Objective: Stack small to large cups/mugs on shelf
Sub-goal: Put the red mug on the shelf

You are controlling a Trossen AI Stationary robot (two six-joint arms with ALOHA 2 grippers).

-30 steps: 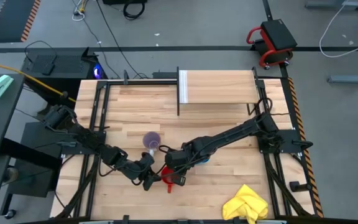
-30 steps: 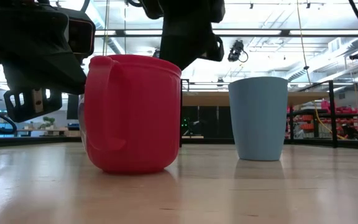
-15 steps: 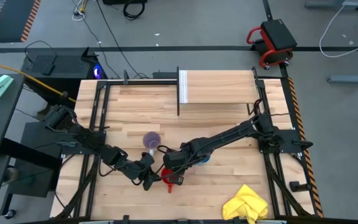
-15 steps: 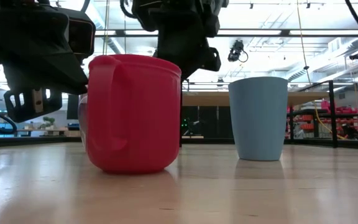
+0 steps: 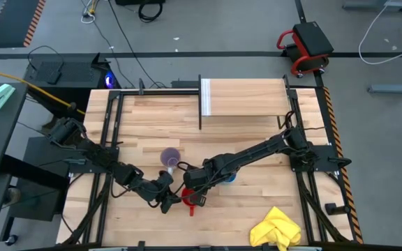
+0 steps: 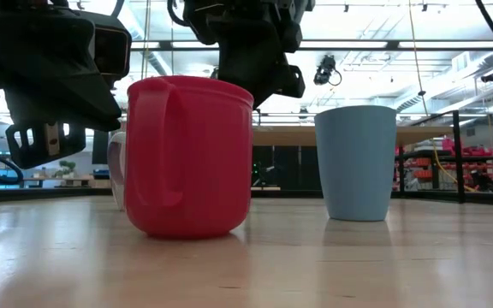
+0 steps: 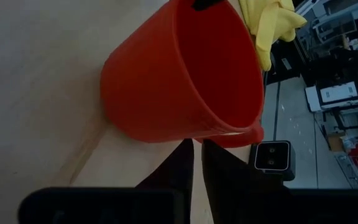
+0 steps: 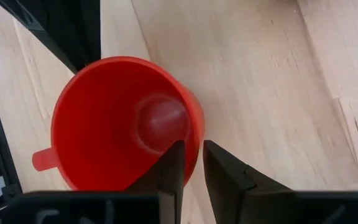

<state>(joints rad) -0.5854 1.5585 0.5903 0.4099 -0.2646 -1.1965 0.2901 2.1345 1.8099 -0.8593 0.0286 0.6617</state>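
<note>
The left gripper (image 5: 167, 203) sits at the near-left flank of the red mug (image 5: 189, 199) with fingers pressed together, holding nothing. Since a second ago the mug has slid slightly rightward and turned, as the right gripper (image 5: 189, 194) now pinches the mug's rim — one finger inside, one outside — so a lift toward the far shelf (image 5: 246, 97) looks ready. Purple mug (image 5: 170, 157), red mug and blue cup (image 6: 355, 162) are empty — none stands on the shelf.

Red mug (image 7: 179, 81) beside nearly closed left pincer (image 7: 197, 163); yellow cloth (image 7: 269, 25) behind.
</note>
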